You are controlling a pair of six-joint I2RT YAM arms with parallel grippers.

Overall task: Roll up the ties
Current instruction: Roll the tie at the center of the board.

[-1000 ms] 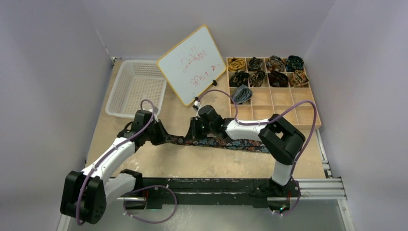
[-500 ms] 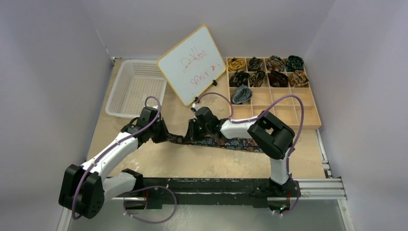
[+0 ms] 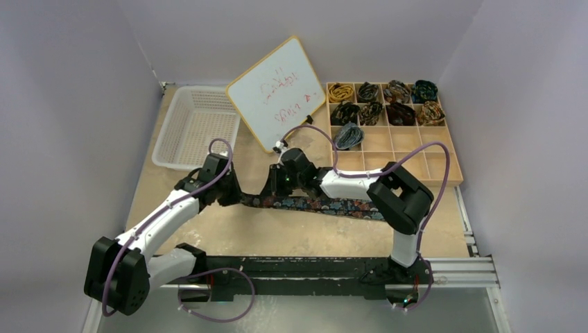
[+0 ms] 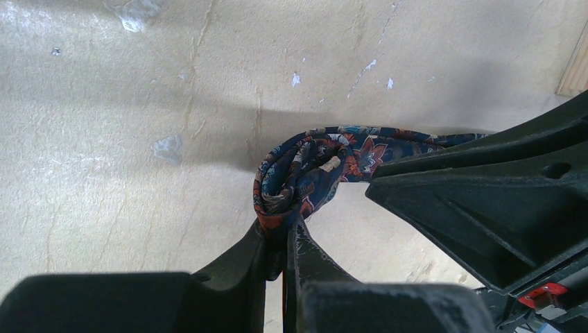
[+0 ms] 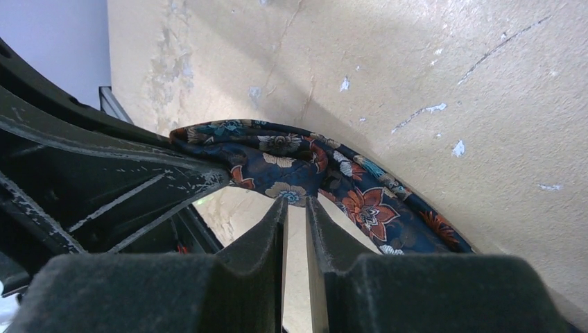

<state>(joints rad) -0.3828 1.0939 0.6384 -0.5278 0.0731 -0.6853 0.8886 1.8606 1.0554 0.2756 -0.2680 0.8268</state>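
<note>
A long navy floral fabric necktie (image 3: 340,206) lies across the pale wooden table (image 3: 277,236), its left end curled (a loose coil). The left gripper (image 4: 283,234) pinches that coil, jaws tight; the right gripper (image 5: 296,203), jaws nearly together, is empty by the strip's edge.

Bare table (image 3: 277,239) lies open between the flat navy tie (image 3: 340,205) and the arm bases. Behind the tie, the tilted whiteboard (image 3: 277,92) blocks the middle, with the white basket (image 3: 196,125) at left and the wooden tray (image 3: 416,149) at right. The left gripper (image 4: 283,229), clamped on the tie's end, and the empty right gripper crowd each other.
</note>
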